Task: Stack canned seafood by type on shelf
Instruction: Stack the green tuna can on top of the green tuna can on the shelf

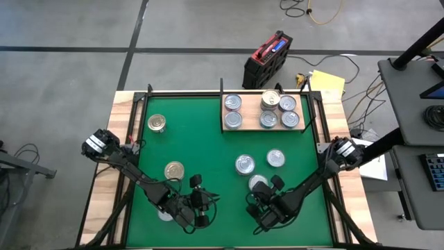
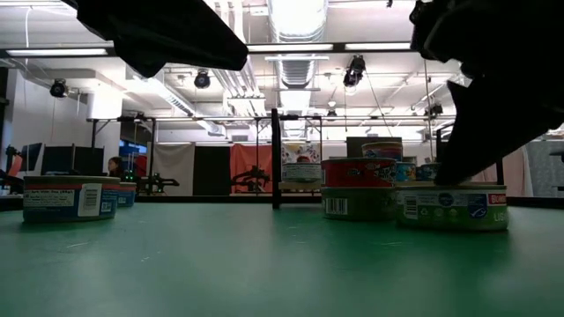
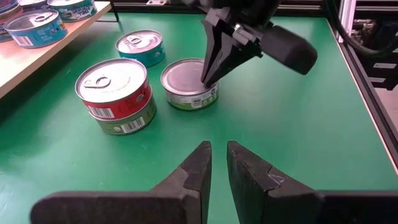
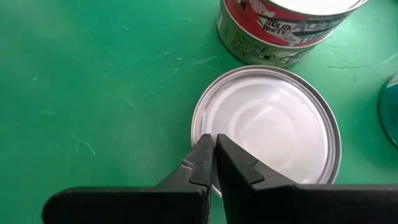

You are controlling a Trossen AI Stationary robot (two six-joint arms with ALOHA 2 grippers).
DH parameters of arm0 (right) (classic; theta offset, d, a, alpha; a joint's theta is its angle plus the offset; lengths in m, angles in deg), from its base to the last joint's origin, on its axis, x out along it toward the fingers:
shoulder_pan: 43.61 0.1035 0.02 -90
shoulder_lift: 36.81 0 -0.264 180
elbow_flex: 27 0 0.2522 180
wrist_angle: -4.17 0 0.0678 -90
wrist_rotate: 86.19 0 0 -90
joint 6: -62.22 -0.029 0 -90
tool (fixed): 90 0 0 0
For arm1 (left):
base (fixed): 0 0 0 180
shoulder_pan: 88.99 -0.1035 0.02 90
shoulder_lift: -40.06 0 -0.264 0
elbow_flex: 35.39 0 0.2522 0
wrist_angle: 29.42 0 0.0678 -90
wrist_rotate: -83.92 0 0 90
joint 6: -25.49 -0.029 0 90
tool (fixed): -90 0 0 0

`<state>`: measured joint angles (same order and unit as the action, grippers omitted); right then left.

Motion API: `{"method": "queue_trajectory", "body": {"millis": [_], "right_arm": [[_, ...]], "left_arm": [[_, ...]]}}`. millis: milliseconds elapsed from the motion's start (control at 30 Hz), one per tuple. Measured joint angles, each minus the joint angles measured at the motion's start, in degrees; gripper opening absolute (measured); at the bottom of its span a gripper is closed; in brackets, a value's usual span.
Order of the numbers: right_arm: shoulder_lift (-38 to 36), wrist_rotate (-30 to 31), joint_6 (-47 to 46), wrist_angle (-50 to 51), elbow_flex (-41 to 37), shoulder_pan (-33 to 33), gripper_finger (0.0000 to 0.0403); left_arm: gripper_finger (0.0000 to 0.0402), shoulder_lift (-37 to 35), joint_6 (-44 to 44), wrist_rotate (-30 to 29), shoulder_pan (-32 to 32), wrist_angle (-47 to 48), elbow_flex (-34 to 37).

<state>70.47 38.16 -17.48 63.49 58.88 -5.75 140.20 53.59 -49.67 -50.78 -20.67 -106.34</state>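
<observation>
A silver-lidded can (image 4: 267, 124) with a greenish label sits flat on the green mat (image 1: 208, 139). My right gripper (image 4: 212, 144) is shut, with its tips on that can's lid. Beside it stand a red can stacked on a green can (image 3: 115, 93) and a teal can (image 3: 141, 45). Two gold-lidded cans (image 1: 174, 170) (image 1: 157, 123) lie on the mat's left half. The pale wooden shelf (image 1: 251, 103) at the far right holds several cans. My left gripper (image 3: 218, 155) hovers near the mat's front edge, all but shut and holding nothing. My right gripper sets its shut fingertips (image 3: 206, 78) on the silver can's lid, close to the rim (image 4: 202, 127) on the near side. The fingers come slanting down from above. The can rests flat on the mat.
On the shelf, one can sits on top of another (image 1: 270, 98). A black upright post (image 2: 275, 158) stands at the mat's far edge. A low black frame (image 3: 364, 56) borders the mat on the right. The mat's middle has bare green room.
</observation>
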Motion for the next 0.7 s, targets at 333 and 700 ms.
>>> {"method": "queue_trajectory", "body": {"millis": [333, 700], "right_arm": [[0.2, -2.4, 6.3, -9.0, 0.5, -0.8, 0.0012], [-0.9, 0.8, 16.3, -16.8, 2.2, -1.0, 0.0012]], "left_arm": [[0.0036, 0.0, -0.3, 0.0, 0.0, -0.6, 0.0], [0.0036, 0.0, -0.3, 0.0, 0.0, -1.7, 0.0]]}}
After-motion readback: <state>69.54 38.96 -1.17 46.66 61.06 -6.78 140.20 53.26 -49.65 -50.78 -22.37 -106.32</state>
